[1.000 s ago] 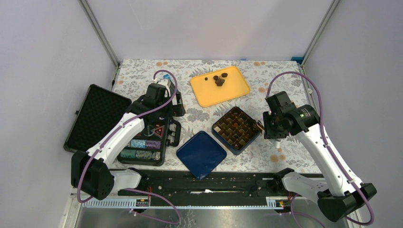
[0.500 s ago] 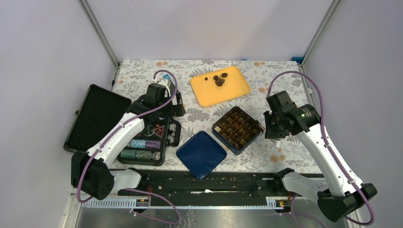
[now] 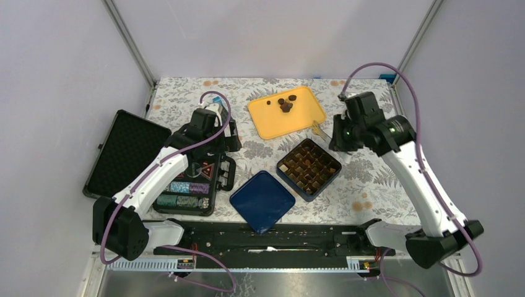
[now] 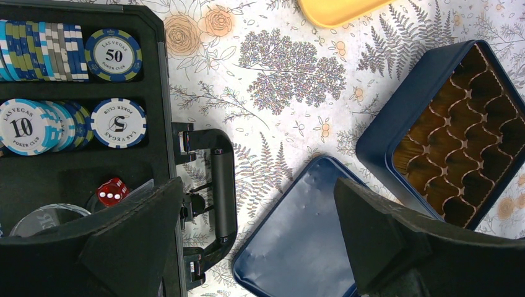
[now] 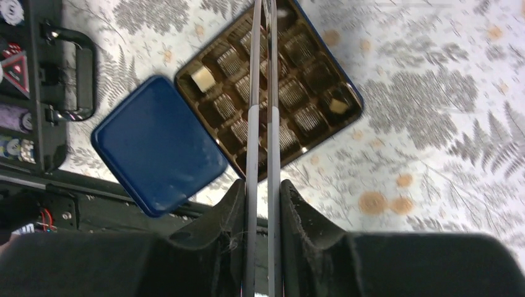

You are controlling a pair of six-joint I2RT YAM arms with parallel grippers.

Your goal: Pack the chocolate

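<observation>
Several dark chocolate point(image 3: 285, 104) pieces lie on the yellow tray point(image 3: 272, 124) at the back. The open blue box point(image 3: 308, 167) with brown dividers holds a pale cream piece point(image 5: 202, 77) and a tan piece point(image 5: 337, 106). My right gripper point(image 3: 339, 135) hangs between box and tray, shut on grey metal tongs point(image 5: 262, 93) whose blades stand nearly together; their tips point(image 3: 317, 128) point toward the tray. My left gripper point(image 4: 260, 241) is open and empty, near the poker case's handle.
The blue lid point(image 3: 262, 201) lies left of the box at the near edge. An open black poker case point(image 3: 192, 179) with chips point(image 4: 114, 55) and a red die point(image 4: 111, 190) fills the left side, its handle point(image 4: 223, 185) facing the lid.
My right arm has swung from the box's right side back toward the yellow tray, carrying the tongs, whose blades have come closer together. The left arm has not moved.
</observation>
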